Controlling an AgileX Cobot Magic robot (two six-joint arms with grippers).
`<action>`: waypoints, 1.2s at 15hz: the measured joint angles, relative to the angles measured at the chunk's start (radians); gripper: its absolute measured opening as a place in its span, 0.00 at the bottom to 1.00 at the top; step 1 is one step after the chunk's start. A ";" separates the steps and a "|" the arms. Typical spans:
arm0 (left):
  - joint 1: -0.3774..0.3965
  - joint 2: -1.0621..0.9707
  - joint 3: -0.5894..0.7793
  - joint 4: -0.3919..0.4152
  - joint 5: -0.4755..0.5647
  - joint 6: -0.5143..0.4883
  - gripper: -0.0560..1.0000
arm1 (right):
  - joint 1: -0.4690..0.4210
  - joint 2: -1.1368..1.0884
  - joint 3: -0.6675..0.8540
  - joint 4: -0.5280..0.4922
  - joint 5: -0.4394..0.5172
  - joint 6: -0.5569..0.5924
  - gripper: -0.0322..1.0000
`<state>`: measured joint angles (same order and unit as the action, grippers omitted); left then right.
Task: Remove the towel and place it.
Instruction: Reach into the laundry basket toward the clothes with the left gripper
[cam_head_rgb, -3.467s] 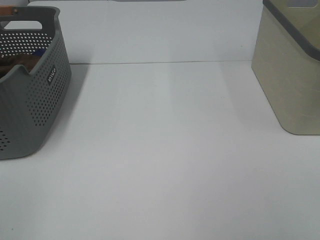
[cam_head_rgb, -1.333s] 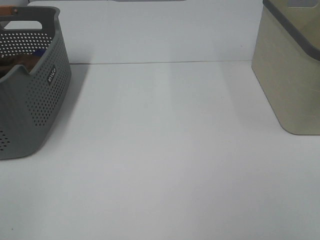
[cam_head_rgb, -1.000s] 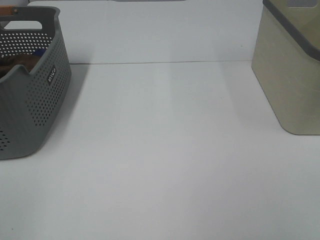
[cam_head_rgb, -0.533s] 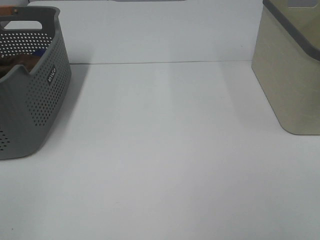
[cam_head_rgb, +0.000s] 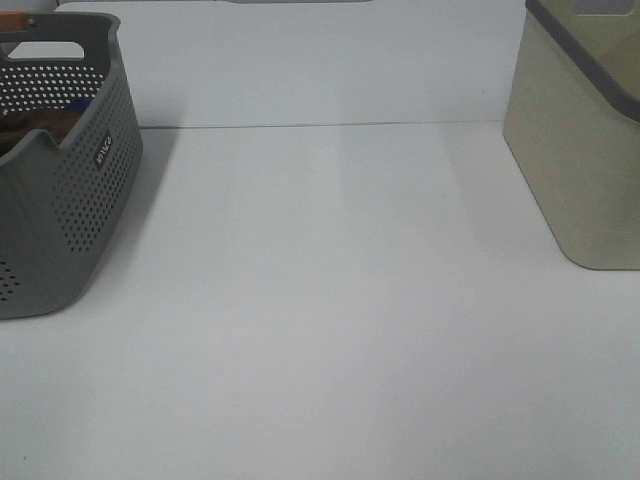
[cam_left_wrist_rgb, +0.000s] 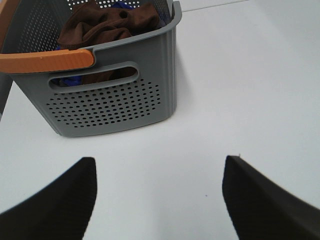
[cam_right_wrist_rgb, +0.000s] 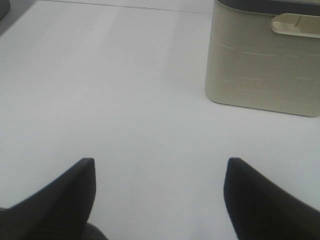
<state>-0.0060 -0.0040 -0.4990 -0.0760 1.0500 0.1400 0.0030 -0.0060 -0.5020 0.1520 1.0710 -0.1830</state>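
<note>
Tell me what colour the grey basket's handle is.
Orange handle, clearest in the left wrist view.

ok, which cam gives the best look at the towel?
Left wrist: the brown towel lies bunched inside the grey basket, seen over its rim. Exterior high catches only a brown sliver of it behind the basket's wall at the frame edge. Right wrist shows none of it.

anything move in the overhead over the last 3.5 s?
Nothing visibly changed. The grey basket, with the towel bunched inside it, and the beige bin sit where they were. No arm has entered the high view.
</note>
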 joint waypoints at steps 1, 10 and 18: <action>0.000 0.000 0.000 0.000 0.000 0.000 0.70 | 0.000 0.000 0.000 0.000 0.000 0.000 0.70; 0.000 0.039 -0.014 0.013 -0.041 -0.003 0.70 | 0.000 0.000 0.000 0.000 0.000 0.000 0.70; 0.000 0.708 -0.080 0.090 -0.534 -0.195 0.70 | 0.000 0.000 0.000 0.018 0.000 0.000 0.70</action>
<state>-0.0060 0.7040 -0.5790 0.0140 0.5160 -0.0550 0.0030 -0.0060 -0.5020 0.1700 1.0710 -0.1830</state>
